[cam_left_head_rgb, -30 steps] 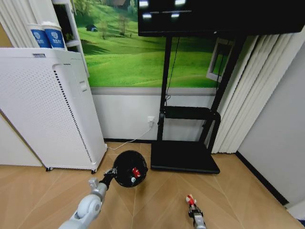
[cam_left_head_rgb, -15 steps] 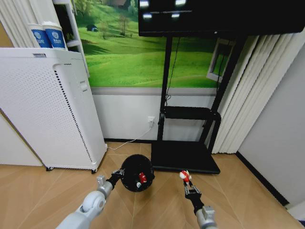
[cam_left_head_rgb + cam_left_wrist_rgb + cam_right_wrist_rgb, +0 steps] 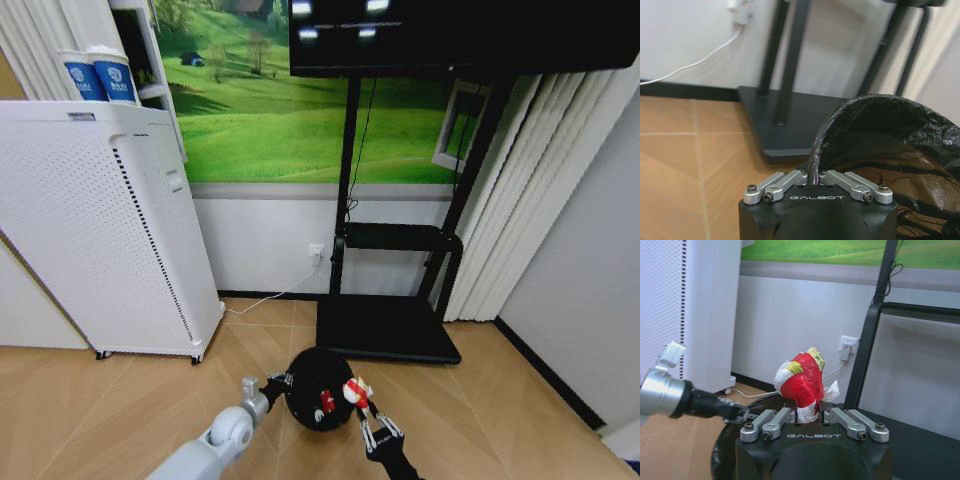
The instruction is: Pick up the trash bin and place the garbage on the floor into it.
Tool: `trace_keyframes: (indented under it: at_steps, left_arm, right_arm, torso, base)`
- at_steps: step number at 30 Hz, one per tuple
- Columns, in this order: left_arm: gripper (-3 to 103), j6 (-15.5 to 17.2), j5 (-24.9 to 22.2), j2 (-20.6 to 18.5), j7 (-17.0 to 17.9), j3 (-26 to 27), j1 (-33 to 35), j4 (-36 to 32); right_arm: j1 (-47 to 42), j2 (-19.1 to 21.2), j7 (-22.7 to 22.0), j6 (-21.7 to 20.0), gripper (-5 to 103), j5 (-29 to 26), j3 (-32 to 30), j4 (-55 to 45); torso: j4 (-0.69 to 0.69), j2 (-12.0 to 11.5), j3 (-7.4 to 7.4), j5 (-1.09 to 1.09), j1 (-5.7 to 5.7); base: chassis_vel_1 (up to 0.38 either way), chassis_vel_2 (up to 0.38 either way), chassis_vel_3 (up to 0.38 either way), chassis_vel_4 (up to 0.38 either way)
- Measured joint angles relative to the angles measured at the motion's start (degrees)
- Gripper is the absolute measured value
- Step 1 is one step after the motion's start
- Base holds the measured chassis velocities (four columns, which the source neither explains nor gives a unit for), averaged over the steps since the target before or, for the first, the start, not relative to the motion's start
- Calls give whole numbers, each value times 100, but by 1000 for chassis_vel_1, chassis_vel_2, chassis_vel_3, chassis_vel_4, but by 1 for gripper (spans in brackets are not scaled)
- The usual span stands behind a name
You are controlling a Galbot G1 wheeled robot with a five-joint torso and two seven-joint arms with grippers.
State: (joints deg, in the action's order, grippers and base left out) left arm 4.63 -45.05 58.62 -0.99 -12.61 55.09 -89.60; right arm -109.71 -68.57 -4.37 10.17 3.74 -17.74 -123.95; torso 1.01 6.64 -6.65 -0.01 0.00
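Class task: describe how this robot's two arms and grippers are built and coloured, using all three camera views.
The left arm is silver-grey with rounded joints, ending in a black wrist section. The left gripper and right gripper match: a black housing with "GALBOT" in pale lettering, and silver metal linkage bars fastened with dark screws. The right arm looks black near the wrist. No loose cables show.

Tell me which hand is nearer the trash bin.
Left. The left hand grips the trash bin by its rim; the right hand holds a red scrap at the bin's opposite edge.
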Motion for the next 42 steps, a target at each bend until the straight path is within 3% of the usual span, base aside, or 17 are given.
trace_keyframes:
  at_steps: [14, 15, 16, 22, 26, 29, 31, 32, 34, 36, 37, 38, 39, 41, 42]
  left_arm:
    - [3, 52, 98, -193, -287, 73, 269, -617]
    - [3, 68, 95, -205, -300, 81, 285, -688]
    - [3, 68, 95, -205, -300, 81, 285, -688]
    - [3, 82, 92, -201, -330, 102, 300, -753]
    - [3, 71, 92, -166, -308, 209, 321, -740]
    - [3, 51, 47, -108, -211, 541, 352, -710]
    - [3, 47, 26, -106, -196, 610, 361, -715]
    - [3, 39, -9, -105, -165, 733, 384, -740]
    - [3, -6, -88, -119, 29, 999, 485, -858]
    - [3, -24, -124, -130, 177, 1110, 545, -934]
    - [3, -33, -169, -153, 486, 1250, 641, -1058]
    - [3, -33, -169, -153, 486, 1250, 641, -1058]
    - [3, -37, -195, -165, 708, 1342, 708, -1119]
    - [3, -32, -325, -146, 1341, 1831, 1028, -1370]
    - [3, -32, -325, -146, 1341, 1831, 1028, -1370]
  right_arm:
    - [189, -17, 88, 64, 20, 618, 315, 465]
    - [217, -26, 78, 106, 32, 763, 317, 533]
    - [217, -26, 78, 106, 32, 763, 317, 533]
    - [195, -83, 69, 186, 59, 869, 273, 583]
    - [200, -99, 18, 242, 70, 1048, 202, 575]
    - [208, -142, -34, 456, 85, 1188, 44, 544]
    - [199, -142, -56, 459, 85, 1137, 23, 512]
    - [188, -155, -151, 460, 91, 980, -26, 432]
    - [246, -257, -465, 456, 99, 725, -200, 322]
    - [281, -334, -572, 445, 99, 671, -312, 294]
    - [327, -451, -727, 388, 100, 578, -464, 284]
    - [327, -451, -727, 388, 100, 578, -464, 284]
    - [355, -496, -837, 334, 100, 505, -525, 291]
    - [474, -584, -1176, 104, 100, 172, -699, 397]
    - [474, -584, -1176, 104, 100, 172, -699, 397]
  torso:
    - [-1, 0, 0, 0, 0]
    - [0, 0, 0, 0, 0]
    - [0, 0, 0, 0, 0]
    - [0, 0, 0, 1, 0]
    - [0, 0, 0, 1, 0]
    - [0, 0, -1, 0, 0]
    - [0, 0, -1, 1, 0]
    - [0, 0, -1, 1, 0]
    - [0, 0, -1, 1, 0]
    - [-1, 0, 0, 1, 0]
    - [0, 0, -1, 2, 0]
    - [0, 0, -1, 2, 0]
    - [2, 0, -1, 2, 0]
    - [1, 0, -1, 1, 0]
    - [1, 0, -1, 1, 0]
  base:
    - [0, 0, 0, 0]
    - [0, 0, 0, 0]
    - [0, 0, 0, 0]
    - [0, 0, 0, 0]
    - [0, 0, 0, 0]
    - [0, 0, 0, 0]
    - [0, 0, 0, 0]
    - [0, 0, 0, 0]
    - [0, 0, 0, 0]
    - [0, 0, 0, 0]
    - [0, 0, 0, 0]
    - [0, 0, 0, 0]
    - [0, 0, 0, 0]
    - [0, 0, 0, 0]
    - [0, 0, 0, 0]
